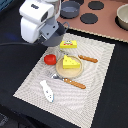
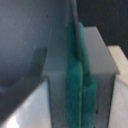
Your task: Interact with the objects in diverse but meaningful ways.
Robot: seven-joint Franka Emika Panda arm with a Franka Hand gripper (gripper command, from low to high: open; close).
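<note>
My gripper [image 1: 43,35] hangs above the mat's far edge, with the grey two-handled pot [image 1: 70,9] between it and the flat yellow labelled box [image 1: 68,44]. In the wrist view its green pads [image 2: 74,85] are pressed together on the pot's thin rim, so the gripper [image 2: 78,35] is shut and holding the pot. The yellow holed cheese wedge [image 1: 70,62] lies on the tan plate [image 1: 66,73]. A red tomato [image 1: 49,59] sits at the plate's side toward the exterior view's left. The white fish-shaped piece [image 1: 47,90] lies near the mat's front corner.
A striped white placemat [image 1: 100,90] carries the items. A wooden-handled knife [image 1: 88,58] and fork [image 1: 75,82] flank the plate. A pink toy stove [image 1: 100,22] with black burners and a bowl [image 1: 122,17] stand at the back.
</note>
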